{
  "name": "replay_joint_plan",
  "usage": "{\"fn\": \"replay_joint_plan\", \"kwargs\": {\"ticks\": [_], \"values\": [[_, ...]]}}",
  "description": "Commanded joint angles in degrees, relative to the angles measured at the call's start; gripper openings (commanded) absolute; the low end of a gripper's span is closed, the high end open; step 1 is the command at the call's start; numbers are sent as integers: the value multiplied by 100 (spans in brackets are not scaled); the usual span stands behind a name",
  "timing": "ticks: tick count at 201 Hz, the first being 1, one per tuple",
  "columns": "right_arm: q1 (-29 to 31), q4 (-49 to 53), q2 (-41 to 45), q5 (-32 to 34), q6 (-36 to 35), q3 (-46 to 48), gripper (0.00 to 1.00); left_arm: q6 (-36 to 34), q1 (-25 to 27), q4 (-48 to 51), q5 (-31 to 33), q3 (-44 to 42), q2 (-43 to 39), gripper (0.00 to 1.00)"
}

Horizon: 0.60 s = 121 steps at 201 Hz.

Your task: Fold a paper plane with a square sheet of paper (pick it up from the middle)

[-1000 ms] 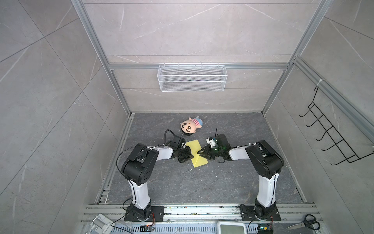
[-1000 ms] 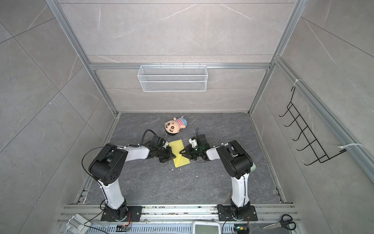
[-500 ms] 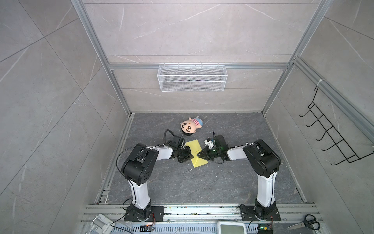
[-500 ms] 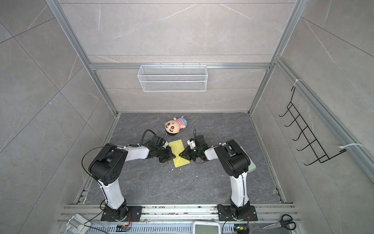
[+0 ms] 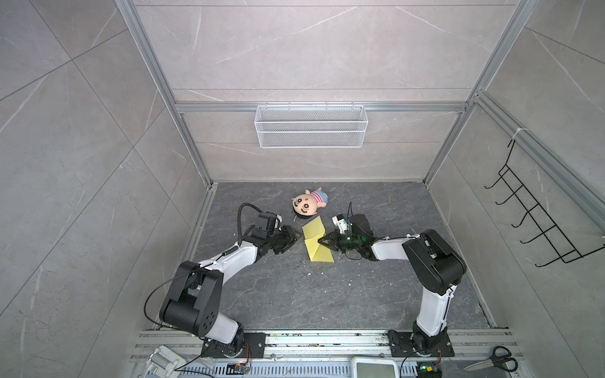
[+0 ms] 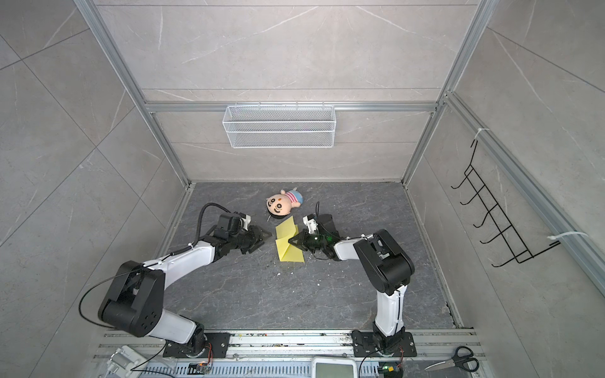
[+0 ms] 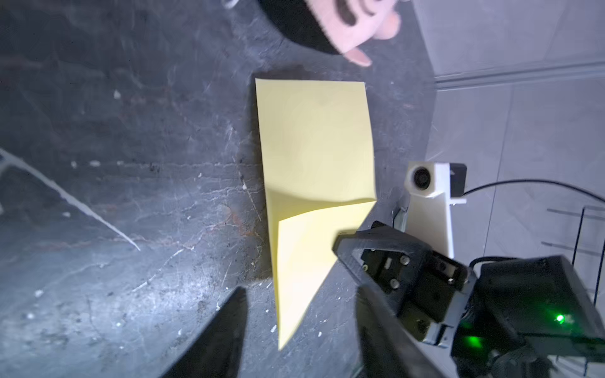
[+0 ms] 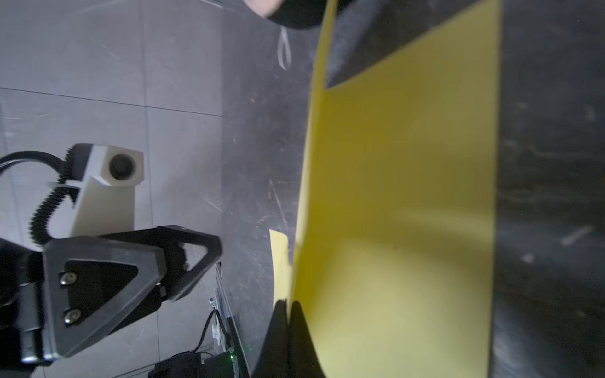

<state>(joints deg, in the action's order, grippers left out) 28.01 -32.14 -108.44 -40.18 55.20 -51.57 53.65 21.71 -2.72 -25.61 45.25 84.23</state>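
Observation:
The square sheet of paper (image 5: pixel 315 229) (image 6: pixel 288 252) is pale yellow and is held up off the dark floor with a crease across its middle. My right gripper (image 5: pixel 319 241) (image 6: pixel 290 241) (image 8: pixel 288 302) is shut on the sheet's right edge at that crease, and the paper (image 8: pixel 409 196) bulges up beside the jaws. My left gripper (image 5: pixel 293 242) (image 6: pixel 265 242) (image 7: pixel 299 289) stands open just left of the sheet (image 7: pixel 314 147), one corner pointing into the gap without touching either finger. A paper plane is not in view.
A plush doll (image 5: pixel 307 205) (image 6: pixel 281 203) lies just behind the sheet. A white wire basket (image 5: pixel 311 131) hangs on the back wall and a black hook rack (image 5: pixel 537 222) on the right wall. Scissors (image 5: pixel 494 360) lie at the front right rail.
My left gripper has opened and let go of the sheet's left edge. My right gripper has closed onto the sheet's right edge. The sheet has come up off the floor.

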Motion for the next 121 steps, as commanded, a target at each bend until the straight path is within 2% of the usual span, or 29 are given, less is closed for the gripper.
{"fn": "replay_joint_plan", "kwargs": {"ticks": [1,21,50,74,88,121], "values": [[-61,-808,380,-186,500,60,0,268,25,-985,-458,-382,-344,72],[-55,-1227,553,-350,932,18,0,559,27,-1872,-812,-641,-518,81],[-59,-1531,720,-535,1313,-75,0,1165,61,-3200,-1243,-833,-576,85],[-50,-1682,774,-611,1480,-99,0,1263,70,-3434,-1512,-668,-524,86],[-45,-1795,782,-631,1591,-102,0,1254,70,-3289,-1602,-539,-446,82],[-51,-2214,744,-709,1867,-57,0,1474,70,-3691,-1859,-404,-191,62]]}}
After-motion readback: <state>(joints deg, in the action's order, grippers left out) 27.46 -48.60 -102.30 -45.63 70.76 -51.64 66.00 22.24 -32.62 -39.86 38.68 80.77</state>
